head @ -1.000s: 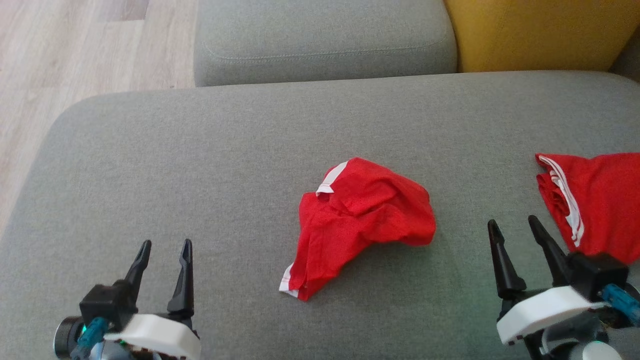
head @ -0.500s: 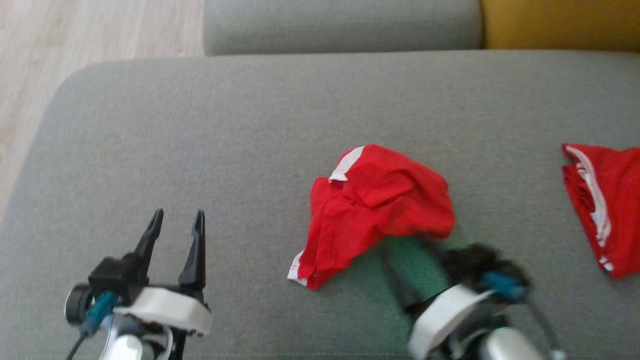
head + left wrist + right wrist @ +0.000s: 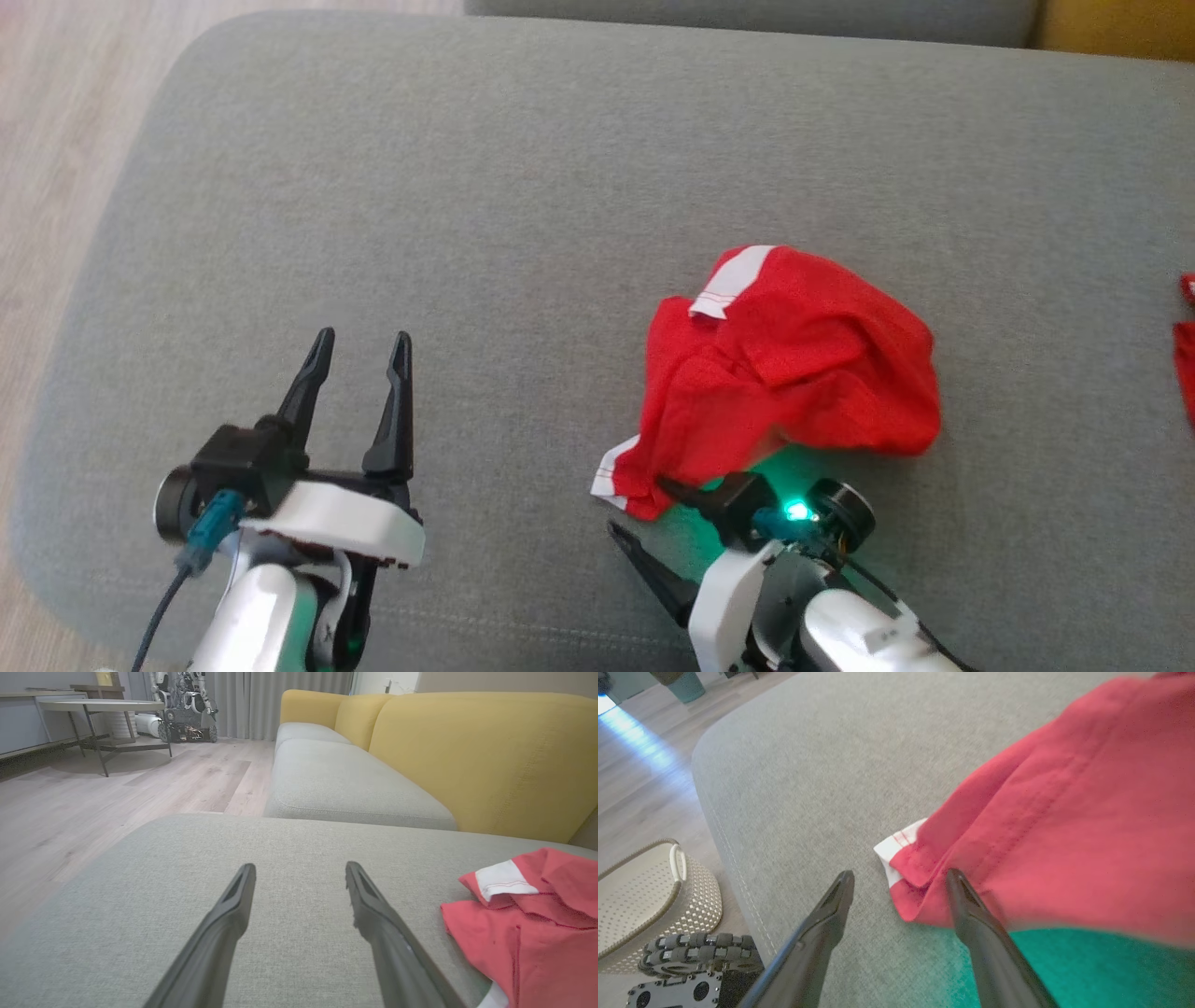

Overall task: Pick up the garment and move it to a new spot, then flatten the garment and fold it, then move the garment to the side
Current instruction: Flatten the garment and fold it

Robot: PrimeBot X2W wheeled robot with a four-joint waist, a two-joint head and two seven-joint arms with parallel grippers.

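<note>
The garment (image 3: pixel 794 373) is a crumpled red piece with white trim, lying on the grey sofa cushion (image 3: pixel 523 187). My right gripper (image 3: pixel 637 504) is open and turned sideways at the garment's lower-left corner. In the right wrist view that white-trimmed corner (image 3: pixel 896 851) lies just ahead of the gap between the fingers of the right gripper (image 3: pixel 900 873), and the red cloth (image 3: pixel 1041 826) spreads to the right. My left gripper (image 3: pixel 362 338) is open over bare cushion, well to the left of the garment. From the left wrist, the left gripper (image 3: pixel 300 867) holds nothing and the garment (image 3: pixel 528 924) lies at the right.
A second red cloth (image 3: pixel 1186 373) shows at the right edge. The cushion's rounded edge drops to wooden floor (image 3: pixel 56 140) on the left. A white woven basket (image 3: pixel 644 891) and my wheeled base (image 3: pixel 691 947) sit beside the sofa. A yellow backrest (image 3: pixel 467 756) stands behind.
The head camera has tilted, shifting the whole picture. My right arm swung left from beside the second red cloth to the garment's lower-left corner and turned sideways. Both grippers stayed open.
</note>
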